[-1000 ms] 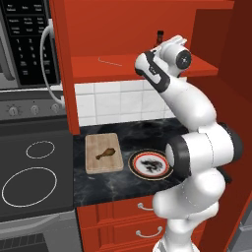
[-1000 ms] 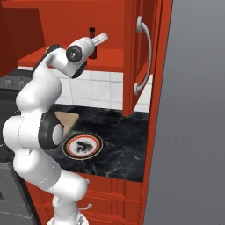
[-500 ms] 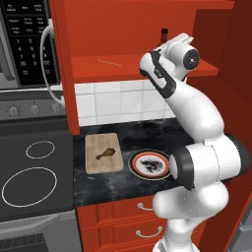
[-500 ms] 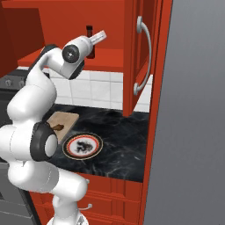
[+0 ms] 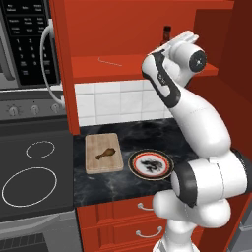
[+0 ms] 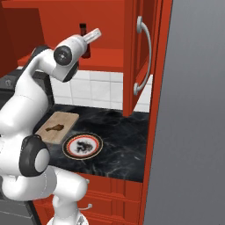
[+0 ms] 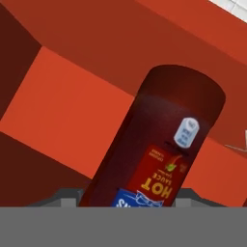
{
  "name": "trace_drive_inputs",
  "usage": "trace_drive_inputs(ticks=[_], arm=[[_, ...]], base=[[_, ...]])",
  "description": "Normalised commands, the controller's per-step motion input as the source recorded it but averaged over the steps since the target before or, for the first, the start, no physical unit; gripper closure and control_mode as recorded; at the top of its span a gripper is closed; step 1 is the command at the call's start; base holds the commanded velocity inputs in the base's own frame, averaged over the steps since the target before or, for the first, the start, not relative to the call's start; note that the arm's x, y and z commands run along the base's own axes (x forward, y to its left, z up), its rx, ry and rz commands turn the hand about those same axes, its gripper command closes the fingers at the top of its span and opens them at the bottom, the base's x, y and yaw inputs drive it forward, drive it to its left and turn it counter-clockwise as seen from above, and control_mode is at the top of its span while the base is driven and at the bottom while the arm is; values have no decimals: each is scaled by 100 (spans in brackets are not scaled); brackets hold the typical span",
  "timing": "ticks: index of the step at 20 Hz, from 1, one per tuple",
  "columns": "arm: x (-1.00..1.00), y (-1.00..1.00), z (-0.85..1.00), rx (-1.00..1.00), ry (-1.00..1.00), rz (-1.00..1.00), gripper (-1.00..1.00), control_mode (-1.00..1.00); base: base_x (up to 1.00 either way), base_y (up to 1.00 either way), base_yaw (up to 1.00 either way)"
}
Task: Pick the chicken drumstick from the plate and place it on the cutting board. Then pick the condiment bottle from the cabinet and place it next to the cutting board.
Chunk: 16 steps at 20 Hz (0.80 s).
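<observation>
Jaws are closed on the bottle: at the bottom of the hand view the condiment bottle point(image 7: 159, 144) sits centred just above the grey band, with only faint grey corners of the finger tips at either side of its body, and it has moved along with the hand. The bottle is held upright in the gripper, off the cabinet point(image 5: 123, 64) shelf, its long axis vertical in the room, though the rolled hand camera shows it upside down, label inverted and base toward the top of the picture. From the left base view its black cap point(image 5: 167, 30) rises just beyond the gripper point(image 5: 170, 45), on the far side of the hand; the right base view shows the bottle point(image 6: 83, 39) just left of and behind the gripper point(image 6: 93, 35). So the bottle is already between the fingers, being carried. Below, the chicken drumstick point(image 5: 108, 154) lies on the cutting board point(image 5: 93, 165), and the plate point(image 5: 150, 164) sits just right of it, so step 1 looks done.
</observation>
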Motion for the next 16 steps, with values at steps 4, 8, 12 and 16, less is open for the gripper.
trace_drive_inputs(ticks=[4, 8, 12, 16], arm=[[-3, 1, 11, -5, -4, 1, 100, -100], [0, 0, -9, -2, 0, 1, 100, -100], [-2, 0, -48, -1, 5, 0, 100, -100], [-22, 0, -14, 0, 3, 0, 100, -100]], base=[[0, 0, 0], [0, 0, 0], [0, 0, 0], [0, 0, 0]])
